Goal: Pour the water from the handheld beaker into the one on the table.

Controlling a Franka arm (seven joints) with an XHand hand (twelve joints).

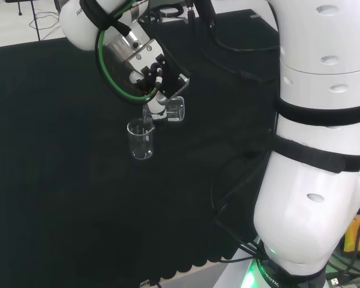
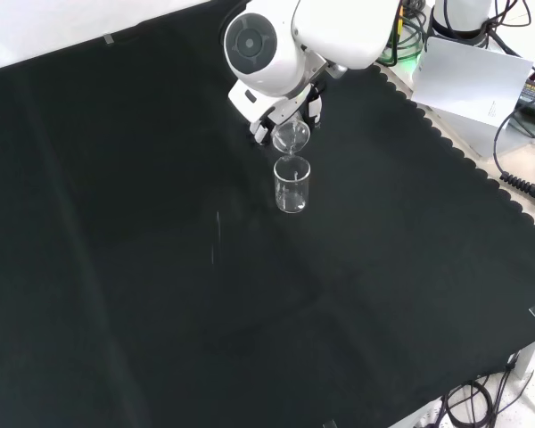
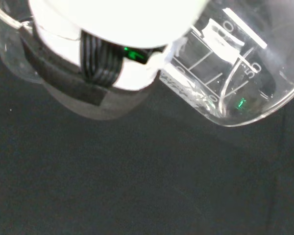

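The hand (image 1: 158, 77) is curled round a small clear beaker (image 1: 174, 110) and holds it tipped far over, its lip down toward a second clear beaker (image 1: 140, 140) that stands upright on the black cloth. From the front, the tilted beaker (image 2: 291, 136) hangs just above the standing beaker (image 2: 292, 185), mouth over mouth. A thin stream seems to run between them, though I cannot make it out for sure. Up close in the wrist view, the held beaker (image 3: 240, 68) lies nearly on its side with its white scale marks showing, against a finger (image 3: 93, 58).
The arm's big white links (image 1: 318, 150) stand at the right of the head view. Black cloth (image 2: 160, 294) spreads wide around the standing beaker. A white plate (image 2: 477, 85) and cables lie beyond the cloth's scalloped edge at the front view's upper right.
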